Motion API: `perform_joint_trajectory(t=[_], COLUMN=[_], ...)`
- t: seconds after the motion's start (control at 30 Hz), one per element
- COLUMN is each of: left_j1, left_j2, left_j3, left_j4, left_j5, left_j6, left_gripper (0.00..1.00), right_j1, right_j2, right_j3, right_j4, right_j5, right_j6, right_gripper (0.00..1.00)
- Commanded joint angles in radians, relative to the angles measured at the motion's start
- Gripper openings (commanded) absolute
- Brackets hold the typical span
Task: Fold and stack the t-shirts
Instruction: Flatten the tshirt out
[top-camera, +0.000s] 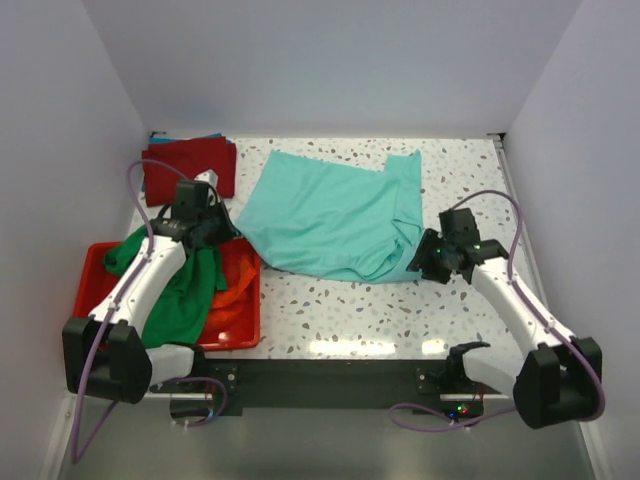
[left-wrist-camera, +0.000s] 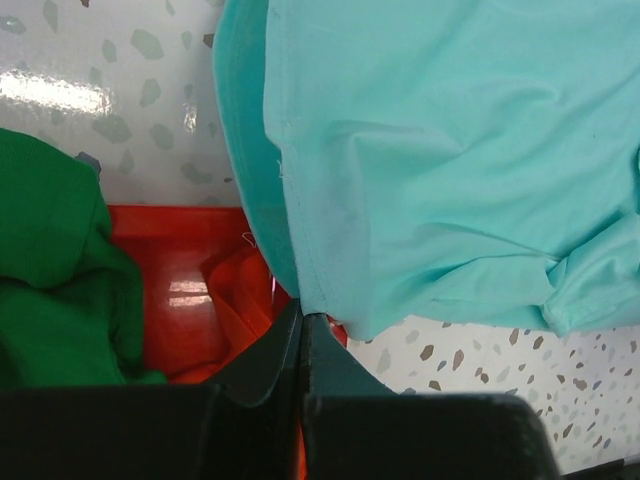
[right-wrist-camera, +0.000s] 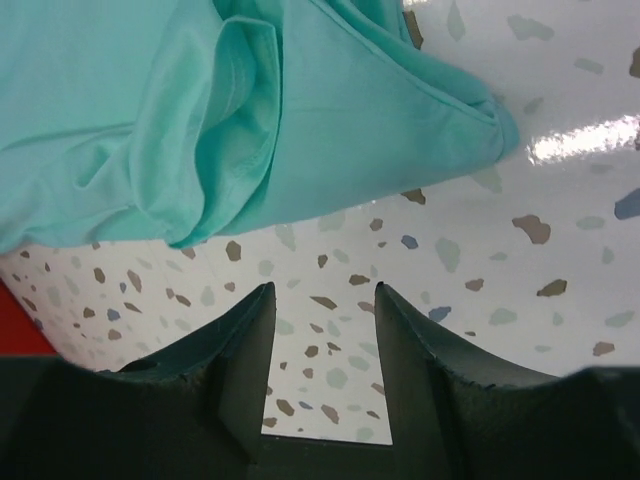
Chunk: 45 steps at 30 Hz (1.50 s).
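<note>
Black fingers (left-wrist-camera: 265, 365) of the left hand (left-wrist-camera: 302, 325) fill the bottom of the left wrist view, pressed together with no gap and clenched on the near left edge of the teal t-shirt (left-wrist-camera: 450, 150), whose hem runs down into the pinch. From above, this hand (top-camera: 215, 228) sits at the shirt's left corner, just past the far right corner of the red bin (top-camera: 240, 335). The teal t-shirt (top-camera: 335, 215) lies spread across the middle of the speckled tabletop (top-camera: 350, 310), mostly flat, with a sleeve sticking out at the far right and bunched folds along its right side. The right hand (right-wrist-camera: 322, 295) is released – its two fingers (right-wrist-camera: 245, 340) stand apart over bare tabletop, with the rumpled edge of the teal cloth (right-wrist-camera: 120, 100) just beyond the tips and not between them. Seen from above, it (top-camera: 432, 256) hangs beside the shirt's near right edge. A green t-shirt (top-camera: 185, 290) is heaped in the bin and spills over its far rim, partly under the left arm, and an orange t-shirt (top-camera: 232, 290) lies crumpled in the bin's right part, beside the green one. At the far left corner a dark red t-shirt (top-camera: 190, 165) lies folded flat – a sliver of blue cloth (top-camera: 190, 137) shows at its far edge, under it.
</note>
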Motion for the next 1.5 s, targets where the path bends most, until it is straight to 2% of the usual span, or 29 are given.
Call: perform_joint_trajectory(t=[0.0,0.23,0.53,0.8,0.9,0.97,1.0,1.03,1.1,1.33,1.47], left_j1=[0.006,0.006,0.006,0.006,0.006,0.006,0.006,0.006,0.006,0.01,0.035], left_j2=[-0.022,-0.051,-0.064,-0.065,-0.065,-0.065,-0.068,-0.07,-0.07,-0.093,-0.113], left_j3=[-0.016,-0.047,-0.06,-0.071,-0.077,-0.079,-0.079,-0.08,-0.077,-0.083,-0.117], left_j4=[0.019,-0.001,-0.013,-0.016,-0.016,-0.019,-0.018,-0.021,-0.03,-0.077,-0.082], left_j5=[0.018,-0.016,-0.025,-0.036,-0.039,-0.045,-0.048,-0.054,-0.072,-0.22,-0.246], left_j6=[0.02,0.031,0.034,0.042,0.042,0.042,0.045,0.048,0.05,0.04,0.042], left_gripper=[0.0,0.0,0.0,0.0,0.0,0.0,0.0,0.0,0.0,0.0,0.0], right_j1=[0.005,0.005,0.005,0.005,0.005,0.007,0.005,0.005,0.007,0.004,-0.005], right_j2=[0.081,0.246,0.426,0.504,0.533,0.555,0.559,0.565,0.569,0.443,0.357], right_j3=[0.082,0.164,0.242,0.247,0.25,0.254,0.256,0.26,0.273,0.303,0.297], right_j4=[0.128,0.222,0.267,0.277,0.279,0.282,0.283,0.282,0.273,0.156,0.115], right_j5=[0.035,-0.003,-0.009,-0.02,-0.009,-0.01,-0.012,-0.014,-0.006,0.075,0.118], right_j6=[0.025,0.028,-0.003,-0.008,-0.017,-0.021,-0.021,-0.023,-0.028,-0.012,0.051], right_gripper=[0.47,0.38,0.36,0.34,0.31,0.25,0.22,0.12,0.0,0.0,0.0])
